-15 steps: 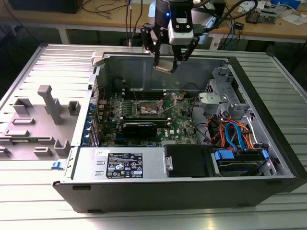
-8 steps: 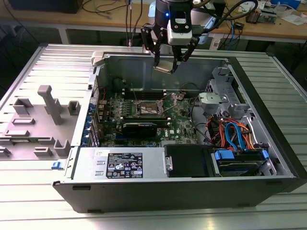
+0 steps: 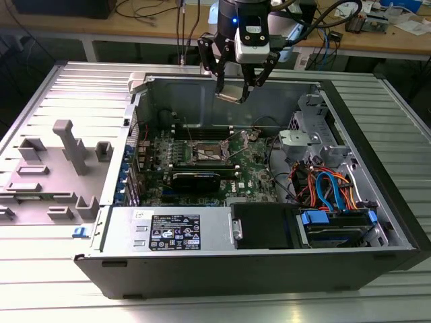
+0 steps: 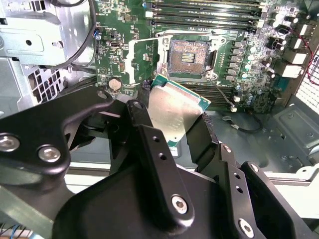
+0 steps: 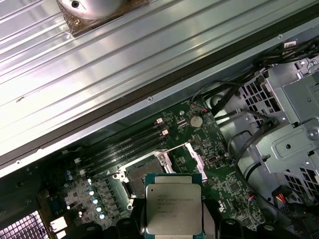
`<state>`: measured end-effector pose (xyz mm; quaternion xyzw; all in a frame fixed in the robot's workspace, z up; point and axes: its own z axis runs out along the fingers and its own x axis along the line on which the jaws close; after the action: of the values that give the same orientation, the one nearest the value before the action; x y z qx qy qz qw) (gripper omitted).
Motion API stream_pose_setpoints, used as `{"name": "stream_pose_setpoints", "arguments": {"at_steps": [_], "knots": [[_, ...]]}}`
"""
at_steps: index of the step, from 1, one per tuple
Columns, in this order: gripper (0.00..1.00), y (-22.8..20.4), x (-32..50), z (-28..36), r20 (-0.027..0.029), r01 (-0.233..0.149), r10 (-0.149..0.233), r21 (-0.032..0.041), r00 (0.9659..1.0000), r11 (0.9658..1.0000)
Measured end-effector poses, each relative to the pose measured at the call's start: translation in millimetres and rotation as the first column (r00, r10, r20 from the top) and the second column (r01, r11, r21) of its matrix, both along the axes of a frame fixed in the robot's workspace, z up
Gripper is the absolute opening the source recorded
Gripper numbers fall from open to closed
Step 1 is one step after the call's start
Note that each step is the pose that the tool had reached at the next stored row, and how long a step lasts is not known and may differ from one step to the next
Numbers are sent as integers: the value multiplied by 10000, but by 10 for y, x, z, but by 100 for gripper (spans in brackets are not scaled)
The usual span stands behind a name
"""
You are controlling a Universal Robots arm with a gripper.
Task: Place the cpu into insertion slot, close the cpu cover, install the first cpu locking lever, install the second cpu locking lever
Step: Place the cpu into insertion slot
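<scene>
1. The gripper (image 3: 236,89) hangs over the open computer case (image 3: 269,266), above the far part of the green circuit board (image 3: 252,168).
2. Its black fingers (image 4: 142,117) are pinched onto the cpu (image 4: 174,107) from two opposite edges, so the chip sits flat between them with its dull silver top bare. In the second wrist view the gripper (image 4: 174,124) fills the foreground and the chip juts out past its fingertips.
3. The cpu (image 3: 230,96) is in the air, clear of the board. In the first wrist view the cpu (image 5: 173,209) lies face up.
4. The insertion slot (image 4: 189,54) lies below the gripper and just beyond the held chip's far corner. It is open and bare, with its contact field showing. In the exterior view the slot (image 3: 204,153) is lower than the gripper and a little toward the exterior view's left.
5. The cpu cover (image 4: 132,62) is swung open beside the slot, with green board showing through its window.
6. Past the slot, farther from the gripper, run the long black memory slots (image 4: 204,10). A coin battery (image 4: 115,83) sits near the cover.
7. Below the gripper in the exterior view, on the slot's near side, lies a long black card (image 3: 195,180). Orange and blue cables (image 3: 323,185) lie toward the exterior view's right.
</scene>
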<state>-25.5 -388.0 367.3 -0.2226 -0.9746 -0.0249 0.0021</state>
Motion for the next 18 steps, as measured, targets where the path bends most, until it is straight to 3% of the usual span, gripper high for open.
{"name": "stream_pose_setpoints", "arguments": {"at_steps": [3,11,18], "knots": [[54,0,0,-1,1,72,-72,5,10000,10000],[54,0,-2,-1,0,726,-726,3,9974,9974],[54,-33,-6,-25,1,818,-818,-2,9967,9967]]}}
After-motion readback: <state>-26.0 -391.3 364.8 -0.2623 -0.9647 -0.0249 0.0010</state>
